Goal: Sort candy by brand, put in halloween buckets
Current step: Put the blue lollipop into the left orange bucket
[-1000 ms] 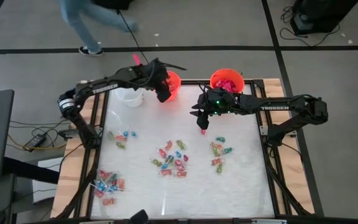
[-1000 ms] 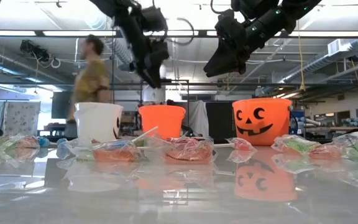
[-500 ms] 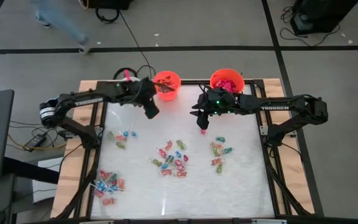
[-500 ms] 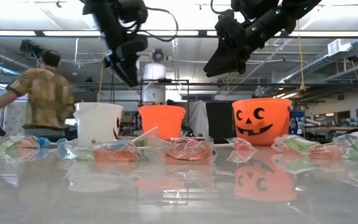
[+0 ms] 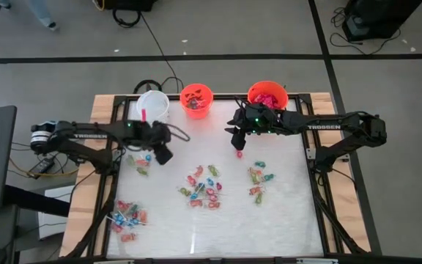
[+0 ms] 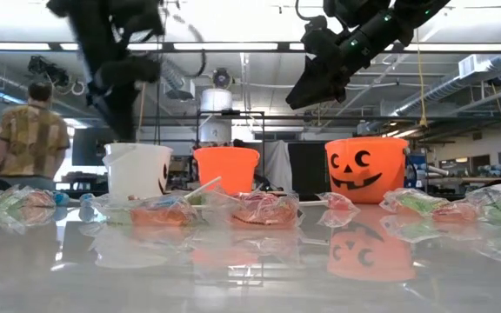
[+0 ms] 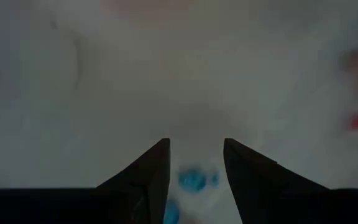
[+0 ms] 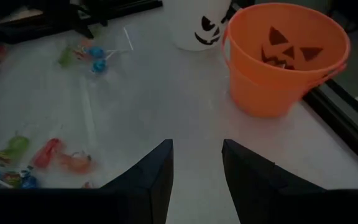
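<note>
Candy lies on the white table in loose heaps: one at the far left (image 5: 141, 161), one in the middle (image 5: 204, 187), one at the right (image 5: 258, 176) and one at the near left (image 5: 127, 216). Three halloween buckets stand along the far edge: white (image 5: 152, 105), small orange (image 5: 196, 99) and larger orange (image 5: 267, 95). My left gripper (image 5: 164, 156) hovers open just right of the far-left heap, and a blue sweet (image 7: 194, 179) shows on the table between its fingers. My right gripper (image 5: 235, 138) hangs open and empty above a single red sweet (image 5: 239, 154).
The table has a wooden frame (image 5: 86, 191) with dark rails. A person (image 6: 29, 135) stands in the room beyond the far left corner. Bare table surface lies near the front edge (image 5: 218, 235) and between the buckets and the heaps.
My left gripper has swung from over the small orange bucket toward the table's left and near side and has sunk. It now hangs by the far-left candy heap, pointing more steeply down. The person behind the table has walked off to the left.
</note>
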`<state>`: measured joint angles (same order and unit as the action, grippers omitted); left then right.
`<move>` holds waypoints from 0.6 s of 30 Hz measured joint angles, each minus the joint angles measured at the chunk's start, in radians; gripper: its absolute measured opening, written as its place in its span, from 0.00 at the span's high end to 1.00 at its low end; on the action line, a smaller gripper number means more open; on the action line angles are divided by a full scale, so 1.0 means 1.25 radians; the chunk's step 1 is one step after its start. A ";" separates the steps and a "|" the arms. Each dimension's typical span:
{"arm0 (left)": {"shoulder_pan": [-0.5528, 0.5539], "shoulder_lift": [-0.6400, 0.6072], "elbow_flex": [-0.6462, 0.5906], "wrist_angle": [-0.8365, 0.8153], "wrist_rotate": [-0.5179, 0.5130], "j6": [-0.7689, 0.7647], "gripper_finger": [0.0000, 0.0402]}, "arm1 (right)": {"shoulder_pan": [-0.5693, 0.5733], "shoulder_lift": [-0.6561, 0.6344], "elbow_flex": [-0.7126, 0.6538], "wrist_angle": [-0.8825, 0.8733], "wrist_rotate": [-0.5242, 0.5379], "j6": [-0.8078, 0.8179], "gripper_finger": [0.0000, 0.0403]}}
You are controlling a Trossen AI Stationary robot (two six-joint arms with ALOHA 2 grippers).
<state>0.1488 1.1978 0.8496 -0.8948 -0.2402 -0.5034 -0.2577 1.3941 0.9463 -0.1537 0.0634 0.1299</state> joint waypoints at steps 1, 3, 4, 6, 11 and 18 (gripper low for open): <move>-0.006 -0.002 -0.026 -0.010 0.004 -0.029 0.61 | 0.000 0.000 0.000 0.001 0.000 0.000 0.63; -0.015 -0.002 -0.076 -0.012 0.023 -0.086 0.61 | 0.000 0.000 0.000 0.002 0.000 0.000 0.63; -0.017 -0.002 -0.100 -0.010 0.031 -0.110 0.61 | 0.000 0.000 0.000 0.002 0.000 0.001 0.63; -0.021 -0.002 -0.146 -0.011 0.042 -0.152 0.61 | 0.000 0.000 0.000 0.002 0.000 0.001 0.63; -0.019 -0.001 -0.219 0.020 0.055 -0.187 0.61 | 0.000 0.000 0.000 0.002 0.000 0.001 0.63; -0.016 -0.001 -0.264 0.066 0.077 -0.179 0.61 | 0.000 0.000 0.000 0.002 0.000 0.001 0.63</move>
<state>0.1288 1.1961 0.5193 -0.8125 -0.1435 -0.7270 -0.2577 1.3941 0.9460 -0.1516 0.0628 0.1314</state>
